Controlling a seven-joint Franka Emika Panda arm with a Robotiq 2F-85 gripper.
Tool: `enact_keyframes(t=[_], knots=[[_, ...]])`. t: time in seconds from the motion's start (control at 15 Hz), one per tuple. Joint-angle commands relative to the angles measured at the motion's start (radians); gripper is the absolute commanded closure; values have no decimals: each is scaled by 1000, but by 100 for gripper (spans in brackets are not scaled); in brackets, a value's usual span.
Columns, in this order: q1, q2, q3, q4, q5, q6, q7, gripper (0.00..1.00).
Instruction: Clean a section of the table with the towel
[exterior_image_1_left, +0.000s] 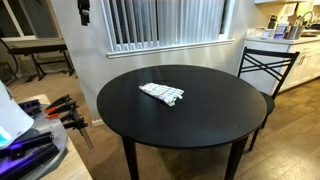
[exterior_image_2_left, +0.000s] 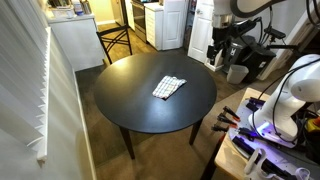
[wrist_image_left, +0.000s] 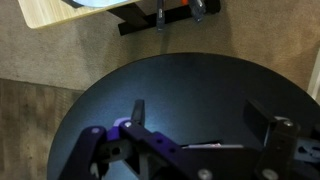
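Note:
A white towel with a dark pattern (exterior_image_1_left: 161, 93) lies folded near the middle of the round black table (exterior_image_1_left: 215, 115); both show in both exterior views, the towel (exterior_image_2_left: 168, 87) on the table (exterior_image_2_left: 130, 105). In the wrist view my gripper (wrist_image_left: 200, 112) is open and empty, high above the dark table top (wrist_image_left: 190, 80). The towel's edge shows in the wrist view. The white arm (exterior_image_2_left: 230, 25) stands off the table's far right side, away from the towel.
A black chair (exterior_image_1_left: 265, 65) stands at the table by the window blinds (exterior_image_1_left: 165, 22). Orange-handled clamps (exterior_image_1_left: 68, 108) and equipment sit on a side bench (exterior_image_2_left: 250, 135). A counter (exterior_image_2_left: 75, 40) and white cabinets (exterior_image_2_left: 172, 22) stand behind.

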Motion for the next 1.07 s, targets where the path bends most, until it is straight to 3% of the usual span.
enact_keyframes(t=[0.0,0.2,0.47,0.67,0.87,1.0], knots=[[8,15,-14,10,-11,7,-16,0],[-22,139,-21,93,-33,70,14,0],[-52,360,-55,204,-81,349,23,0],[-53,562,-98,311,-72,463,45,0],[-35,772,-141,418,-17,528,51,0],[-41,875,-141,488,100,519,-18,0]])
